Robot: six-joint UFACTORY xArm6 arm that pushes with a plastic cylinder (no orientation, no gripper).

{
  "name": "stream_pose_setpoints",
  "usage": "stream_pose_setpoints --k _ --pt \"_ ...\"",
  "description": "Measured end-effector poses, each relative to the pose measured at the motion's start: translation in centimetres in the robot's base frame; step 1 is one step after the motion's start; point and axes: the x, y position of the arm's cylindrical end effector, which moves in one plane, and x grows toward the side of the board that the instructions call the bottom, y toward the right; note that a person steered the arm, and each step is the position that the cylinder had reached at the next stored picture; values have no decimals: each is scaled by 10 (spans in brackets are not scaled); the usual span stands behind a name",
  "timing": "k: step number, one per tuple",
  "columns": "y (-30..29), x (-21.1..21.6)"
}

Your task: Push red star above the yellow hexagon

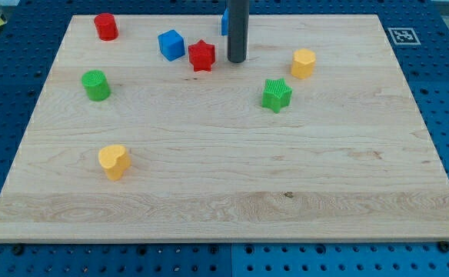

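The red star (pixel 201 55) lies near the view's top, left of centre. The yellow hexagon (pixel 303 63) lies to its right, at about the same height in the view. My tip (pixel 236 61) rests on the board just right of the red star, between it and the yellow hexagon, a small gap from the star. The rod rises straight up out of the view's top.
A blue cube (pixel 171 45) sits just left of the red star. A red cylinder (pixel 106 26) is at the top left, a green cylinder (pixel 96 85) below it, a yellow heart (pixel 114 161) lower left, a green star (pixel 276 95) below the hexagon. A blue block (pixel 224 21) shows partly behind the rod.
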Motion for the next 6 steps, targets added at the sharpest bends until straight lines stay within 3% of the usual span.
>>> stream_pose_setpoints --k 4,6 --pt "-2 1" --pt "-7 56"
